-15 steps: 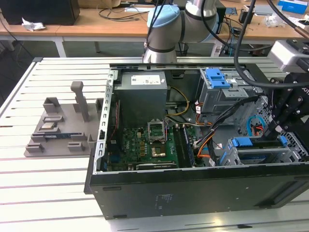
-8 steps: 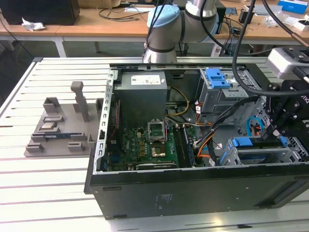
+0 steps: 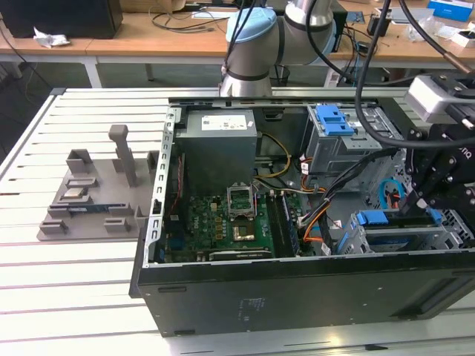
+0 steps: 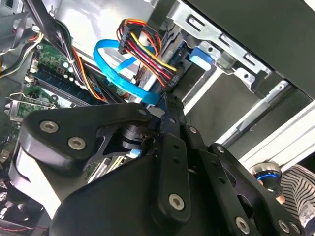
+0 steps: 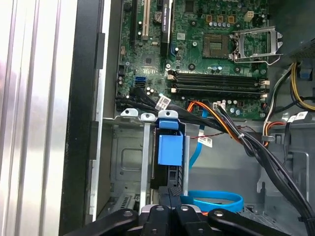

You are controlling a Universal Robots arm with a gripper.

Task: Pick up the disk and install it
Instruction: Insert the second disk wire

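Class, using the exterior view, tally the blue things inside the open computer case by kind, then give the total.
Blue plastic latch: 1
Blue disk bracket: 1
Blue flat cable: 1
Total: 3

White slatted table (image 3: 67, 274) before cluttered wooden desks (image 3: 148, 33).
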